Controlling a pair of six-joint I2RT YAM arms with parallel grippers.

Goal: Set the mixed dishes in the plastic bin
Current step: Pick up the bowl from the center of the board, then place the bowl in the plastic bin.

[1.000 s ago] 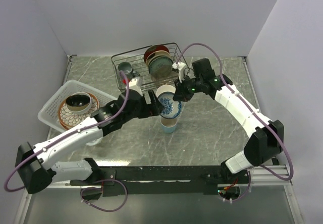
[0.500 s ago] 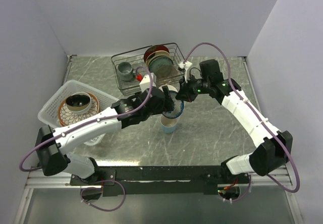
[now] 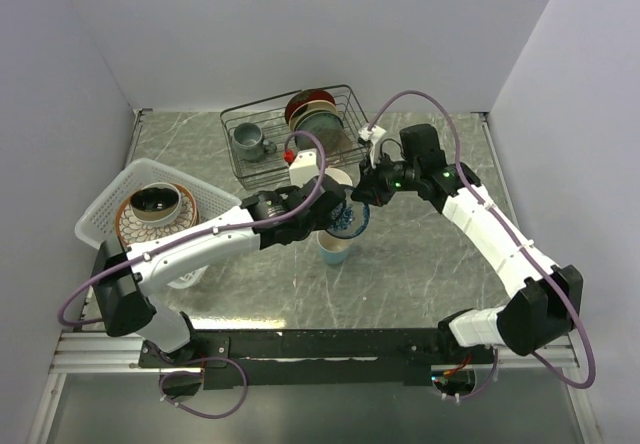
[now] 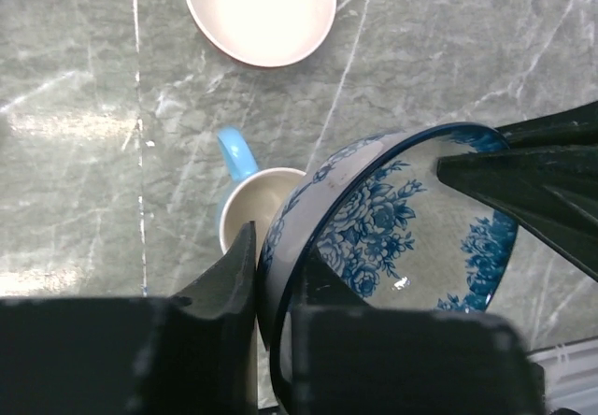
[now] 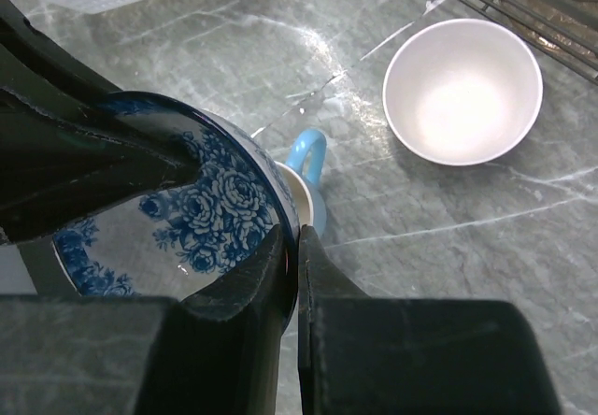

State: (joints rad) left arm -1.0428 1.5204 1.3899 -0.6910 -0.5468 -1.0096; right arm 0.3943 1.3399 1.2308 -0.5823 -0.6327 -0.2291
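Left gripper (image 4: 274, 261) advanced since earlier, now pinching blue bowl (image 4: 392, 219) rim; right gripper (image 5: 290, 242) pinching opposite rim, above mug (image 4: 248, 211).

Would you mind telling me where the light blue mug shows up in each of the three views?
Top external: light blue mug at mid-table, just below the blue-patterned bowl.
Left wrist: left of centre, handle up, behind the bowl's rim.
Right wrist: centre, handle showing past the bowl's rim.
Shared landmark: that bowl.
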